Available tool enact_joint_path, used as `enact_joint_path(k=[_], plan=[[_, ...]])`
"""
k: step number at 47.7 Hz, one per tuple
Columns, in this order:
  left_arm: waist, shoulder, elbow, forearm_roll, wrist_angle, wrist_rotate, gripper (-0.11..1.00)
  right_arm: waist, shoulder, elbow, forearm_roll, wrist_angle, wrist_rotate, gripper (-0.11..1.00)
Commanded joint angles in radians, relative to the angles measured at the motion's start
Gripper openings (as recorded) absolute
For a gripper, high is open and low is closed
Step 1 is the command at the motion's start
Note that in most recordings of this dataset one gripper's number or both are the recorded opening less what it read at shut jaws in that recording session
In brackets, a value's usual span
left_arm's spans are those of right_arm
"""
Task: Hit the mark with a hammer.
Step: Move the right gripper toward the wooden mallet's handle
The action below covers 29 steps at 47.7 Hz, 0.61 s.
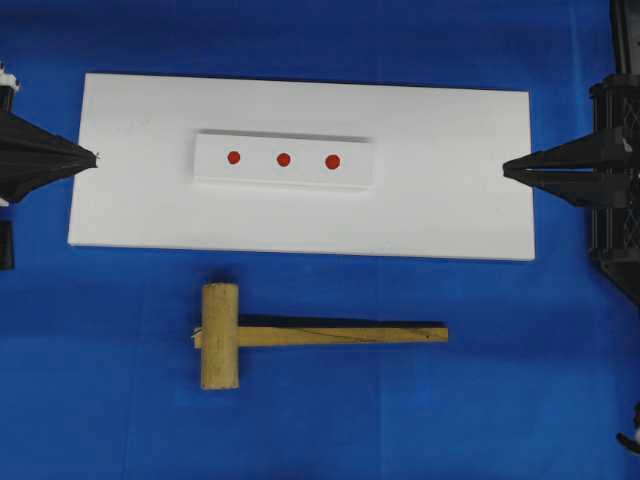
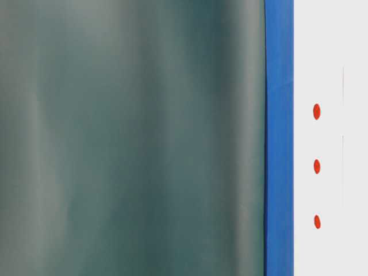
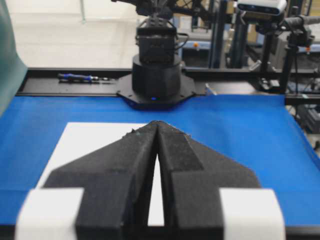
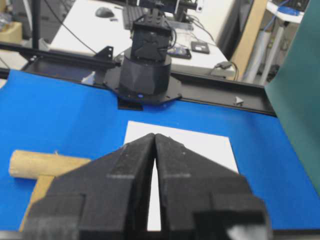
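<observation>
The mark (image 1: pixel 283 159) is the middle red dot of three on a white block (image 1: pixel 285 175), which rests on a large white board (image 1: pixel 130 200). From table level the mark (image 2: pixel 317 167) shows at the right edge. The wooden hammer (image 1: pixel 240 335) lies on the blue cloth in front of the board, head to the left, handle pointing right. The hammer (image 4: pixel 35 167) also shows low left in the right wrist view. My left gripper (image 1: pixel 97 157) is shut and empty at the board's left edge, and appears as the left gripper (image 3: pixel 157 123) from its wrist. My right gripper (image 1: pixel 505 169) is shut and empty at the board's right end, as the right gripper (image 4: pixel 154 135) confirms.
Blue cloth (image 1: pixel 480 400) covers the table around the board. A green curtain (image 2: pixel 132 138) fills most of the table-level view. The opposite arm's black base (image 3: pixel 155 80) stands at the table's far end in the left wrist view, and another base (image 4: pixel 145 75) in the right wrist view.
</observation>
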Motion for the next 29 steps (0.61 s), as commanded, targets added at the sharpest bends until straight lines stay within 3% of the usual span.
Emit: enact_joint_path(k=[1,7,16,29], plan=[[-0.005,0.008,-0.014,-0.005,-0.005,-0.002,0.00,0.031,0.017,-0.037,0.002,-0.005,0.008,0.00],[-0.005,0.006,-0.014,-0.005,-0.002,-0.005,0.00,0.107,0.046,-0.071,0.006,0.025,0.028,-0.06],[-0.005,0.009,-0.014,-0.006,0.003,-0.005,0.00,0.224,0.141,-0.132,0.008,0.061,0.077,-0.06],[-0.005,0.009,-0.008,-0.009,0.003,-0.005,0.00,0.262,0.365,-0.198,0.014,0.063,0.144,-0.03]])
